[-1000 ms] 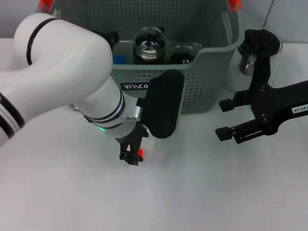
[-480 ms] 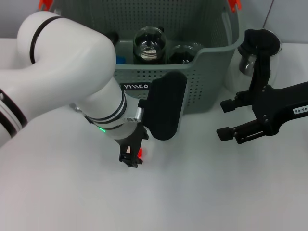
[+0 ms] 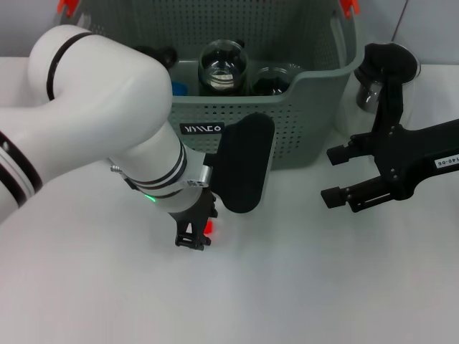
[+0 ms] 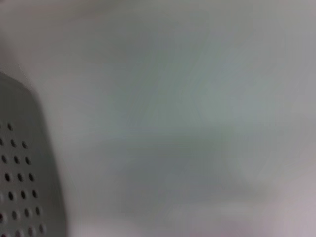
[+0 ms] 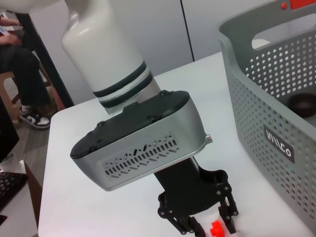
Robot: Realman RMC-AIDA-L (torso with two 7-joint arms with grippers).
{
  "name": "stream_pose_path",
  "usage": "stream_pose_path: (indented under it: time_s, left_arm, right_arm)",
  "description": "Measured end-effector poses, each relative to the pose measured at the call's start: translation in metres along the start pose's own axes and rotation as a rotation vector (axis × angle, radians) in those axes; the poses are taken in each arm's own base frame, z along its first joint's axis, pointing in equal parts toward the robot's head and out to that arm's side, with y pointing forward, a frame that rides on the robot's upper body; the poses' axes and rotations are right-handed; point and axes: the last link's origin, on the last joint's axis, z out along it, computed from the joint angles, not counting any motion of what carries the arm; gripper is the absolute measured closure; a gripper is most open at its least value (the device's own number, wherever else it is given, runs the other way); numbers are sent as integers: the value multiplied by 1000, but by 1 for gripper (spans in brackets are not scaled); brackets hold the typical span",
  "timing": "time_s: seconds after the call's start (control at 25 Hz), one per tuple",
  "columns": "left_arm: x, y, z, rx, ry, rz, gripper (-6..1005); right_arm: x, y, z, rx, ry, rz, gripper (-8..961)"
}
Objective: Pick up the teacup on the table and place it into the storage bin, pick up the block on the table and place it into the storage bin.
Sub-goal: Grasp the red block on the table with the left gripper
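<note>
- Red plastic, the block (image 3: 209,228) lies on the white table (image 3: 287,287) just in front of the storage bin (image 3: 308,129), and the left gripper (image 3: 193,236) is down over it, fingers pointing at the tabletop.
- From the right wrist view the left gripper (image 5: 197,217) straddles the block (image 5: 216,229) with its fingers parted; they appear not to have closed on it yet, though the contact itself is hard to judge.
- Such a low, vertical pose suits a top-down pinch, since the block is small and sits flat.
- Beside it, the left arm's dark wrist housing (image 3: 242,165) hangs close to the bin's front wall and its black label (image 3: 203,129), so a lift likely needs to go up before it goes over the rim.
- To the right, the right gripper (image 3: 343,176) hovers above the table, open and empty, clear of the left arm's work.
- Farther back, the bin holds a clear round glass vessel (image 3: 223,66) and a dark cup-like item (image 3: 270,79), possibly the teacup, which leaves less free floor for the block.
- Behind the right arm stands a clear glass container (image 3: 369,93), outside the bin's right wall.
- At the far rim, the orange-red clips (image 3: 349,7) mark the handles.
</note>
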Motion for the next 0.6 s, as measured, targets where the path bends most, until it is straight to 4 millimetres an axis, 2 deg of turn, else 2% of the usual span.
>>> stream_pose_path:
  time_s: [0.6]
  left_arm:
    - [0,-2,-1,4,2,1,596]
  right_arm:
    - [-2,-1,0,5,-5,-2,73]
